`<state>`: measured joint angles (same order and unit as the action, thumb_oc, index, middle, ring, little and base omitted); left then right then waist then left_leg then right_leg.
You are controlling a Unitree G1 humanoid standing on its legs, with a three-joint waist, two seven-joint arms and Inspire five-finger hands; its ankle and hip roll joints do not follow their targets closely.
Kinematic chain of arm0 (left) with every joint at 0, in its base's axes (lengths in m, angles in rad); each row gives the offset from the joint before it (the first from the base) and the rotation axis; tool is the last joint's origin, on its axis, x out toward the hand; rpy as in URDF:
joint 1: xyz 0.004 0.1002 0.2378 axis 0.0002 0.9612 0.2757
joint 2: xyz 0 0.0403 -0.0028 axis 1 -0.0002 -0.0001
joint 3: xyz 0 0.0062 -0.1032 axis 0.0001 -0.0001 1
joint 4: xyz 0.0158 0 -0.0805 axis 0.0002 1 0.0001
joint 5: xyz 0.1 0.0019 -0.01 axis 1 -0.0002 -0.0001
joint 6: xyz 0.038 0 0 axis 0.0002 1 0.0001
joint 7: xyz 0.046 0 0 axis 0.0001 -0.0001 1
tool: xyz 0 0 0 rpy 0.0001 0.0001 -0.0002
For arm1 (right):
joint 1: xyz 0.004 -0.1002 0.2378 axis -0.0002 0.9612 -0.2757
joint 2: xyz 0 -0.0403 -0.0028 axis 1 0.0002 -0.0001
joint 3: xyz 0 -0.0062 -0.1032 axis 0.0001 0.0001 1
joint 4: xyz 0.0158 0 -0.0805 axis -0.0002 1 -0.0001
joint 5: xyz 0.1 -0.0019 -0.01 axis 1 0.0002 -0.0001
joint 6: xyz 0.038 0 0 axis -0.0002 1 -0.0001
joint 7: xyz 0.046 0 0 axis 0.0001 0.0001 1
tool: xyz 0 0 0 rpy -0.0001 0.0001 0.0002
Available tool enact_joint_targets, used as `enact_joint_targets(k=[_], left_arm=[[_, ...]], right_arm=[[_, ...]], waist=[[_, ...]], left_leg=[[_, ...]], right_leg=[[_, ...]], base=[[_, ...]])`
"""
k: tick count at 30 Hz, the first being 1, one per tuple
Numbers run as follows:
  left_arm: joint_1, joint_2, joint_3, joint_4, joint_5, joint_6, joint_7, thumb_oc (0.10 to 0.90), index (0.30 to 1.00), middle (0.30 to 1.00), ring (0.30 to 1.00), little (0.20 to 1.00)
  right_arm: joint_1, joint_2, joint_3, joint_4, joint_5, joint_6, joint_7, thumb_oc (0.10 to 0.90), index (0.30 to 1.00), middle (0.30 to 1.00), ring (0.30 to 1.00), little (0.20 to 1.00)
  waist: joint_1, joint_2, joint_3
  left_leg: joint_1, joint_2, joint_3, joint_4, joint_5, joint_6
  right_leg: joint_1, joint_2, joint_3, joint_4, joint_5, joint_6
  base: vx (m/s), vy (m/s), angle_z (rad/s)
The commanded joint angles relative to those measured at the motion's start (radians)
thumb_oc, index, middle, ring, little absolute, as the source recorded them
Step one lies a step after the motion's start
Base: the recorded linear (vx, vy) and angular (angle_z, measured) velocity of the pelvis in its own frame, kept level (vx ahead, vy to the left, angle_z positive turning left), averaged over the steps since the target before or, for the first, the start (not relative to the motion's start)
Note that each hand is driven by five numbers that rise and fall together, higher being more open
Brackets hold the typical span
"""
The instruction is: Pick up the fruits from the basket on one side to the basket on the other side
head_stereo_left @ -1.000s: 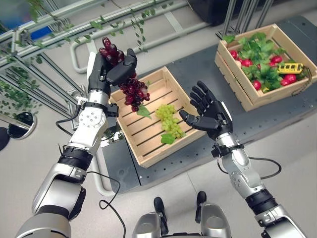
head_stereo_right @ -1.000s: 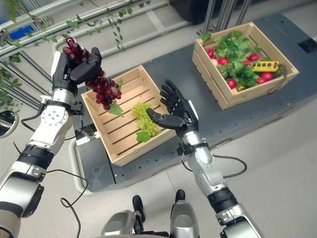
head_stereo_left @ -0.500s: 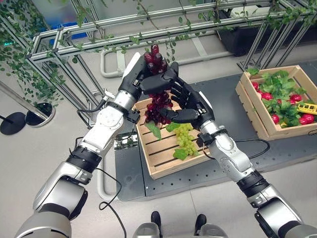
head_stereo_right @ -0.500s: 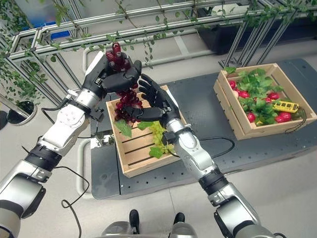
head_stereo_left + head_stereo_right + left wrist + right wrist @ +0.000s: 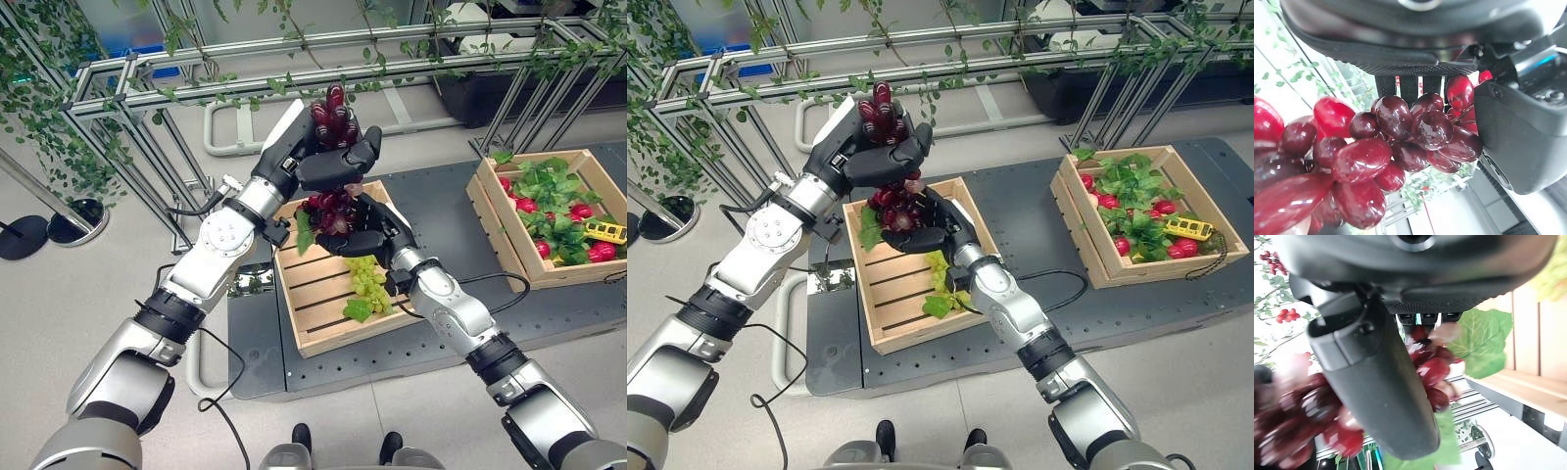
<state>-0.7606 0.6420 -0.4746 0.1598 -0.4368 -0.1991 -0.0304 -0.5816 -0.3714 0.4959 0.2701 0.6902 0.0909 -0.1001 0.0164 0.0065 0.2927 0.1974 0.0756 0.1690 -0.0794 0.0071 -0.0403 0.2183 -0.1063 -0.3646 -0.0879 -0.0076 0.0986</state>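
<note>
The left hand [image 5: 312, 159] is gripping the top of the red grape bunch [image 5: 328, 201] above the near crate [image 5: 333, 333]. The right hand [image 5: 377, 233] is holding its still-open fingers around the bunch's lower end, cupping it.

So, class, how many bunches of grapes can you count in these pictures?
2. A dark red grape bunch is held up by the left hand, with the right hand cupped around its lower end; a pale green grape bunch lies in the slatted wooden crate. More may be hidden.
</note>
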Motion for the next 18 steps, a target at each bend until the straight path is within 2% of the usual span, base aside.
enact_joint_targets(k=[1,2,4,7,9,18], left_arm=[[-0.159,-0.066,-0.023,0.007,-0.043,-0.083,0.026,0.4,0.3,0.3,0.3,0.3],[-0.16,-0.071,-0.029,0.0,-0.038,-0.077,0.02,0.4,0.3,0.3,0.3,0.3],[-0.158,-0.075,-0.034,-0.003,-0.03,-0.07,0.014,0.4,0.3,0.3,0.3,0.3],[-0.153,-0.081,-0.036,0.002,-0.025,-0.058,0.001,0.4,0.3,0.3,0.3,0.3],[-0.148,-0.083,-0.042,0.016,-0.034,-0.036,-0.008,0.4,0.3,0.3,0.3,0.3],[-0.132,-0.101,-0.04,0.107,-0.039,-0.024,-0.014,0.4,0.3,0.3,0.3,0.3]], right_arm=[[-0.034,0.057,0.04,0.023,0.055,-0.091,-0.002,0.8,0.9,0.9,0.9,0.9],[-0.04,0.067,0.041,0.023,0.095,-0.132,0.015,0.8,0.9,0.9,0.9,0.9],[-0.044,0.084,0.036,0.008,0.14,-0.168,0.037,0.8,0.9,0.9,0.9,0.9],[-0.048,0.102,0.031,-0.007,0.126,-0.212,0.017,0.8,0.9,0.9,0.9,0.9],[-0.058,0.119,0.023,-0.038,0.129,-0.271,0.001,0.8,0.9,0.9,0.9,0.9],[-0.091,0.161,-0.004,-0.085,0.158,-0.363,-0.027,0.8,0.9,0.9,0.9,0.9]], waist=[[0.007,-0.004,-0.232],[0.01,-0.003,-0.23],[0.01,-0.002,-0.231],[0.013,-0.001,-0.232],[0.015,0.002,-0.234],[0.02,0.005,-0.243]], left_leg=[[-0.037,0.006,0.006,-0.008,-0.038,-0.012],[-0.033,0.006,0.007,-0.008,-0.039,-0.012],[-0.032,0.005,0.003,-0.008,-0.04,-0.011],[-0.03,0.004,0.0,-0.008,-0.042,-0.009],[-0.027,0.003,-0.003,-0.008,-0.045,-0.006],[-0.024,0.002,-0.007,-0.008,-0.048,-0.003]], right_leg=[[-0.003,-0.045,-0.001,0.001,-0.024,-0.009],[0.0,-0.046,0.0,0.001,-0.024,-0.008],[0.0,-0.045,0.001,0.001,-0.025,-0.008],[0.002,-0.046,0.002,0.001,-0.026,-0.008],[0.003,-0.046,0.006,0.001,-0.027,-0.006],[0.004,-0.048,0.007,0.001,-0.027,-0.004]], base=[[0.0,0.0,0.0],[0.0,0.0,0.0],[0.0,0.0,0.0],[0.0,0.0,0.0],[0.0,0.0,0.0],[0.0,0.0,0.0]])
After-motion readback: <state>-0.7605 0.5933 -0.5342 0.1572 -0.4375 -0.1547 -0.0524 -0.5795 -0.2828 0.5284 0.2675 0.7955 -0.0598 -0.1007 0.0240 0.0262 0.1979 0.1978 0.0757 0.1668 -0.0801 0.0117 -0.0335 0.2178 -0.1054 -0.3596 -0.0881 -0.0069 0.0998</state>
